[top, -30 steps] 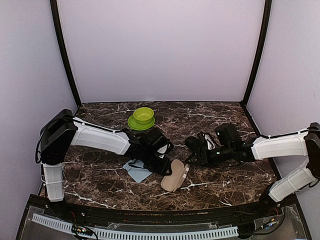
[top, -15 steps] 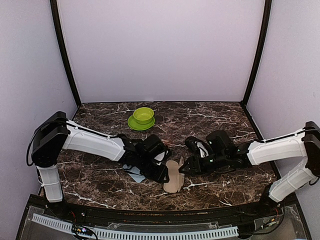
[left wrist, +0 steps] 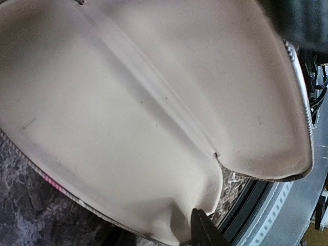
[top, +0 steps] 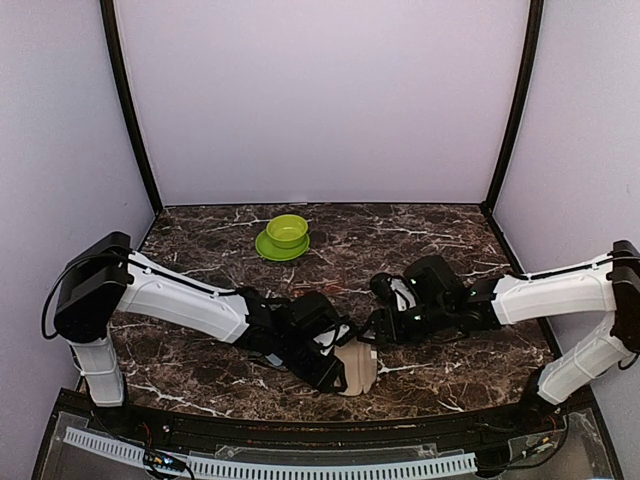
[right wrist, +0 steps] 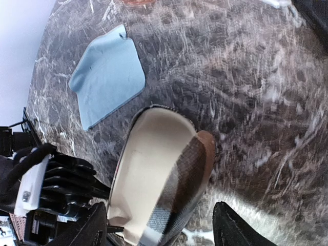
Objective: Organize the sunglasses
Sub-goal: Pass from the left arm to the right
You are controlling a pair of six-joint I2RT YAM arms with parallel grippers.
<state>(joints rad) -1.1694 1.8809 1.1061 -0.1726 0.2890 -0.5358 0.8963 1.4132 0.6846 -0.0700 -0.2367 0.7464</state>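
Sunglasses (top: 334, 287) with reddish-brown lenses are seen only as a small reddish smear on the desk (top: 450, 230), about midway between its near and far edges, between the two forearms. In the right wrist view just a sliver of them shows at the top border. Their long axis cannot be told with certainty; it is judged to run roughly parallel to the near edge. A black-framed pair cannot be made out among the dark parts of the arms.

The case (top: 357, 365) is held open by the near edge, its beige lining turned up and its striped shell toward the right arm. The left claw (top: 338, 358) is clenched on the rim at one end of it, one fingertip being seen pressed against the lip in the left wrist view. The right claw (right wrist: 161, 228) is released, its fingers spread above the case with nothing grasped. A blue cloth (right wrist: 105, 74) lies flat just beyond the case, toward the left edge.

From the right claw the reddish pair lies toward the far edge and slightly toward the left edge, past the case. As the left claw is occupied, the free right claw is judged the one to be sent back for the pair
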